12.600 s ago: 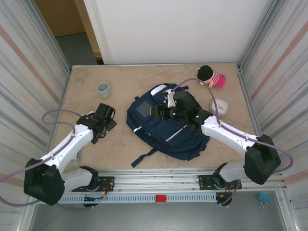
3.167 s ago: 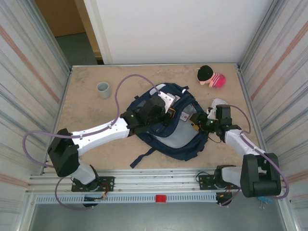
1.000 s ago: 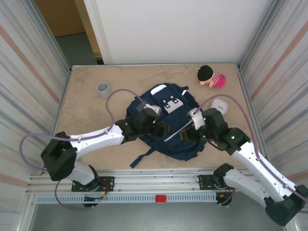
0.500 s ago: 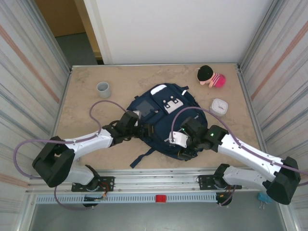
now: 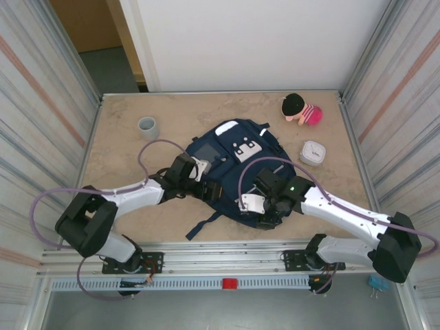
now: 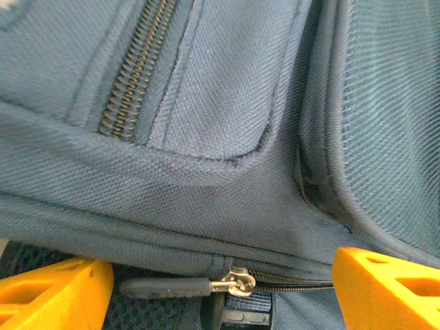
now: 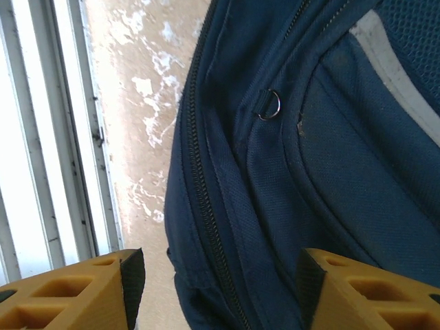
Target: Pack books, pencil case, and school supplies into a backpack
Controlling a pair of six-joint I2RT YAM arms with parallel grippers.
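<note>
Surface: beige marbled table with the backpack lying front-up at its centre.
Top view, left gripper: low against the backpack's left flank.
Top view, right gripper: over the bag's near corner, likely steadying it.
Pencil case: nowhere in view.
Left wrist view, fingers: spread wide and holding nothing. The zipper slider and its dark tab lie between them, seemingly lined up for a pinch.
Right wrist view, fingers: wide apart and empty. The side zipper runs between them, with the D-ring ahead.
</note>
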